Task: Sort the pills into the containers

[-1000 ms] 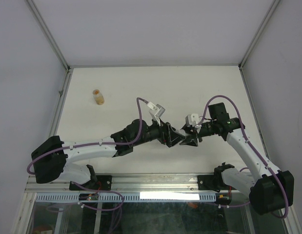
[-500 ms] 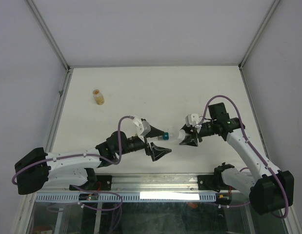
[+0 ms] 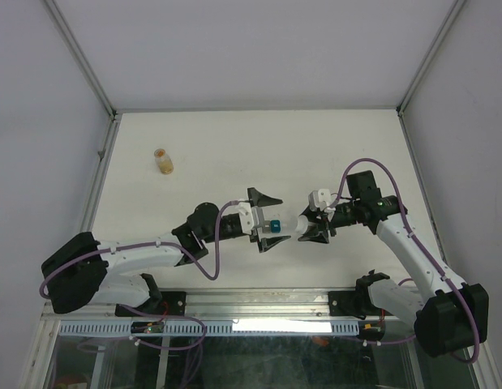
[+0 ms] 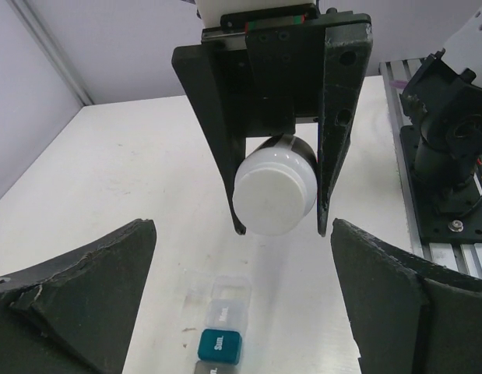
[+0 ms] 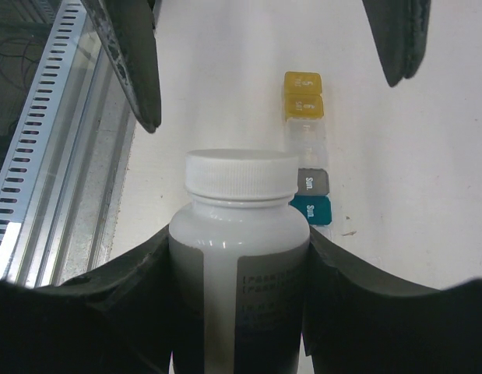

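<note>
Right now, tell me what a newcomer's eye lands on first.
The white pill bottle is clamped in the right tool at centre, its cap aimed at the wide-open left tool. Below them lies the compartment strip, with yellow, clear, grey and teal cells. A small amber bottle sits alone at far left.

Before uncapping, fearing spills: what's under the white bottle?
The containers lie on the table below its cap end; the bottle and right gripper hide whatever lies beneath its body.

Bottle [image 5: 239, 234]: smooth white plastic, slight sheen. Containers [image 5: 307, 144]: glossy plastic, some clear, some opaque. Left gripper [image 4: 242, 230] fingers [image 4: 77, 296]: matt black, rough-edged. Table [image 3: 234, 146]: matt white. Rail [image 5: 38, 156]: slotted bare metal.
</note>
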Tool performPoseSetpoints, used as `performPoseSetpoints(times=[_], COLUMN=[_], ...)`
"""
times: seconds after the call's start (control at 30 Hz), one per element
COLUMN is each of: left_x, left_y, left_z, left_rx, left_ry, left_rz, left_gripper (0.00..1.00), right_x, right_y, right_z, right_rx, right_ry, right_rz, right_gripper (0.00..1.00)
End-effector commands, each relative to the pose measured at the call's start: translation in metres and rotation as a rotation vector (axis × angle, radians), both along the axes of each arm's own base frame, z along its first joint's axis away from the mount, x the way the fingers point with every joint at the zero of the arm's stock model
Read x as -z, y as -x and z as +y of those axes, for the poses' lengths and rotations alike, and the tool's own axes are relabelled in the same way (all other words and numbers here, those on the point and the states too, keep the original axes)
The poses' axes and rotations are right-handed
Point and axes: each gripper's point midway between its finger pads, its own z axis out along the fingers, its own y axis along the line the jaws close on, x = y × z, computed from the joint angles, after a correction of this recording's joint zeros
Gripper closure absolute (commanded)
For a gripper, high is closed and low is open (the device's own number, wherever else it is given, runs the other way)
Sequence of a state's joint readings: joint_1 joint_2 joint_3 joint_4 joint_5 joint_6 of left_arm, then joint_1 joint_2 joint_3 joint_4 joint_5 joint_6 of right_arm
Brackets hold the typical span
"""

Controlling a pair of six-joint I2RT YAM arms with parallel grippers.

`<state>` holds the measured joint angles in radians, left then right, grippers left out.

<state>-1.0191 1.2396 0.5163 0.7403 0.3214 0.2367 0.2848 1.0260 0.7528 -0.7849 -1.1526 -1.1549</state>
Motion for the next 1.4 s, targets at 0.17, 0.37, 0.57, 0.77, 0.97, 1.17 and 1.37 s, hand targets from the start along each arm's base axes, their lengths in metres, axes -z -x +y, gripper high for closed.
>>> performPoseSetpoints(times=[0.17,0.37,0.57,0.77,0.97,1.17,1.37], left_x=[-0.026,-0.027,-0.029,-0.034,-0.032,-0.035,-0.039], left_y=[-0.003,-0.007,-0.015,-0.014,-0.010,-0.007,-0.003], left_z=[-0.024,-0.030,-0.032,-0.033,-0.035,-0.037,-0.038], left_rx=[0.076,0.079,0.057,0.066,0.097,0.112,0.123], left_ry=[0.053,0.056,0.055,0.068,0.063,0.070,0.093], left_rz=[-0.080,-0.070,-0.047,-0.039,-0.029,-0.005,0.129], left_gripper=[0.10,0.21,0.30,0.39,0.47,0.69,0.89], right_x=[-0.016,-0.016,-0.016,-0.017,-0.017,-0.017,-0.016], right_y=[-0.004,-0.003,-0.003,-0.003,-0.003,-0.003,-0.003], right_z=[0.005,0.005,0.005,0.005,0.005,0.005,0.005], right_rx=[-0.026,-0.027,-0.027,-0.028,-0.029,-0.028,-0.026], right_ry=[-0.053,-0.054,-0.054,-0.056,-0.056,-0.056,-0.053], right_rz=[-0.049,-0.049,-0.050,-0.049,-0.049,-0.050,-0.048], right_gripper=[1.00,1.00,1.00,1.00,1.00,1.00,1.00])
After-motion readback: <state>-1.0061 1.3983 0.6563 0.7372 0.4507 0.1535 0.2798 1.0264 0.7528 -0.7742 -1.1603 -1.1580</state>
